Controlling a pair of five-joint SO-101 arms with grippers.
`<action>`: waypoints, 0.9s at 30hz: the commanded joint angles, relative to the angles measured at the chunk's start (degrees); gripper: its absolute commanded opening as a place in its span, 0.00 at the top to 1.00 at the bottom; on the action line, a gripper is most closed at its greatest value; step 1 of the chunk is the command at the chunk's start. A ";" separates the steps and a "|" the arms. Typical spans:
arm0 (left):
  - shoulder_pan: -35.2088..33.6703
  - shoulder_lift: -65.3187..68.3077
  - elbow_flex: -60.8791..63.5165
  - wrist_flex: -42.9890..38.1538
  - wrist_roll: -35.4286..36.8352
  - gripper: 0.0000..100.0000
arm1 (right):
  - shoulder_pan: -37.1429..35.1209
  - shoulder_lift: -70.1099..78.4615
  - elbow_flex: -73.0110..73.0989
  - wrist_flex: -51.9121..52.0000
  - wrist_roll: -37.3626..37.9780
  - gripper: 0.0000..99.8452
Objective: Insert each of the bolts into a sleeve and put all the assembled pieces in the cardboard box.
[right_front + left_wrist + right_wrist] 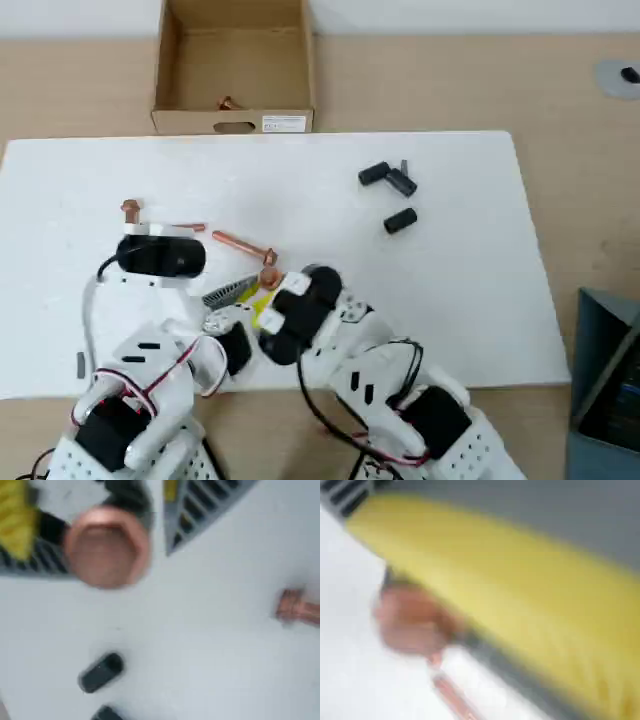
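- Seemingly the right gripper [262, 292] is clamped on 1 copper bolt [270, 278], lower centre of the high view.
- For the left gripper [228, 294], I cannot tell.
- The bolt is probably light, stiff and slick, so it is best pinched across the shank under the hex head.
- The sleeves [400, 183] lie upper right.

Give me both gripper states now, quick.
Left gripper: cannot be told; it is close to the copper hex-head bolt.
Right gripper: cannot be told; its yellow-taped jaw is beside that bolt.
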 commanded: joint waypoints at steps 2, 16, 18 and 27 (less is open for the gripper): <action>-0.18 -0.13 -2.20 0.88 -0.35 0.77 | -0.22 -10.33 -4.26 -1.67 0.26 0.99; -9.85 -0.13 -15.47 6.42 -10.20 0.87 | -0.13 -10.33 -4.00 -1.41 -0.09 0.99; -11.34 -0.13 -16.35 6.42 -12.84 0.97 | 0.31 -10.24 -4.00 -1.41 -0.09 0.99; -27.96 -0.22 -11.87 6.42 -25.58 1.00 | 14.20 -4.88 -4.44 -1.41 -8.62 0.99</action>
